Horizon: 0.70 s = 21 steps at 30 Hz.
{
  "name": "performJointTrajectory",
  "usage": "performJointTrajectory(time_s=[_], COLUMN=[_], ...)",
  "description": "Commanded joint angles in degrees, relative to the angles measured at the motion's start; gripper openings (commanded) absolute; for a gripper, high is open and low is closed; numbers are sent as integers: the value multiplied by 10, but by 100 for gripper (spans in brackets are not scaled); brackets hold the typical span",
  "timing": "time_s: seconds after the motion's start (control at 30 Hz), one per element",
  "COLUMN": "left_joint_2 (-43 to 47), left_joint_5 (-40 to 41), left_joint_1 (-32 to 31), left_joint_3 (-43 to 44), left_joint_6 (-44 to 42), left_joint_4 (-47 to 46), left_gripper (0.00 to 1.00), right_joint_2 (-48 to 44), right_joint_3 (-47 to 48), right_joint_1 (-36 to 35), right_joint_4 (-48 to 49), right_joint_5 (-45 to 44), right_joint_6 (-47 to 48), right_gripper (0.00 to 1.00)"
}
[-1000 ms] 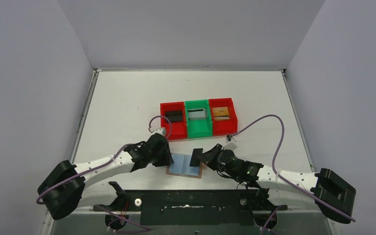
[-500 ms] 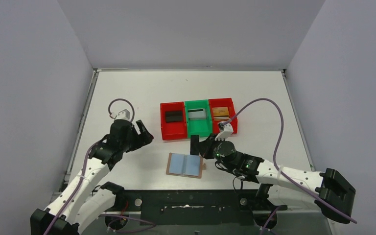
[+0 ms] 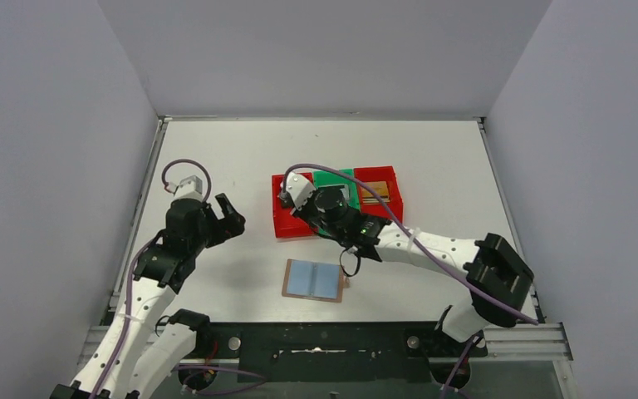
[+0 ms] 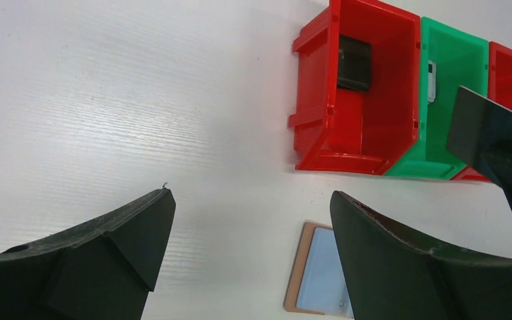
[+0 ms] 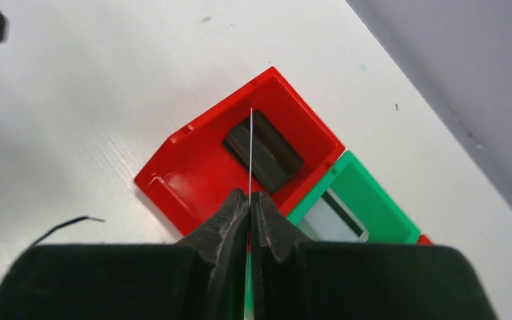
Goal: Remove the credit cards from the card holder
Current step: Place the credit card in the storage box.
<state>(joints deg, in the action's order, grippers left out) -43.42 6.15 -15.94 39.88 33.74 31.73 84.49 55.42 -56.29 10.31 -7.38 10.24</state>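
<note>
The task is judged well advanced. A black card (image 5: 273,157) is seen lying in the left red bin (image 5: 173,187), a silver card (image 5: 330,220) in the green bin (image 5: 380,207), and a gold card (image 3: 380,188) in the right red bin (image 3: 374,171). A further dark card (image 4: 483,130) is pinched edge-on in the closed jaws of the right gripper (image 5: 250,200). It is held above the left red bin and is not yet released.

The card holder (image 3: 316,280) is spread open on the desk (image 3: 241,158), near the front edge and apart from both arms. The left gripper (image 4: 252,195) is held off to the left, its jaws wide apart with nothing between them.

The drop of the held card is judged to be what is left. No card is seen left inside the holder: it is plain blue from above, cut off in the left wrist view and absent from the right one.
</note>
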Motion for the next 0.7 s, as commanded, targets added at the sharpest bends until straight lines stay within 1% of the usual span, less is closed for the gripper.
performJointTrajectory(time_s=[0.0, 0.13, 0.23, 0.37, 0.5, 0.67], left_joint_2=[23, 30, 31, 35, 38, 41], left_joint_5=[26, 37, 47, 49, 53, 55], left_joint_1=[5, 8, 10, 14, 18, 21], left_joint_3=[0, 0, 1, 1, 1, 3], left_joint_6=[-13, -11, -9, -7, -6, -6], left_joint_4=[-23, -19, -14, -13, -12, -10], left_gripper=[89, 89, 89, 89, 89, 89], right_joint_2=[74, 150, 183, 218, 240, 269], right_joint_3=[90, 153, 176, 209, 223, 241], right_joint_1=[20, 25, 30, 31, 40, 51], right_joint_4=[-41, -81, -87, -118, -127, -121], right_joint_5=[40, 52, 62, 64, 57, 59], right_joint_6=[192, 285, 327, 382, 413, 426], right_gripper=[0, 0, 0, 0, 0, 0])
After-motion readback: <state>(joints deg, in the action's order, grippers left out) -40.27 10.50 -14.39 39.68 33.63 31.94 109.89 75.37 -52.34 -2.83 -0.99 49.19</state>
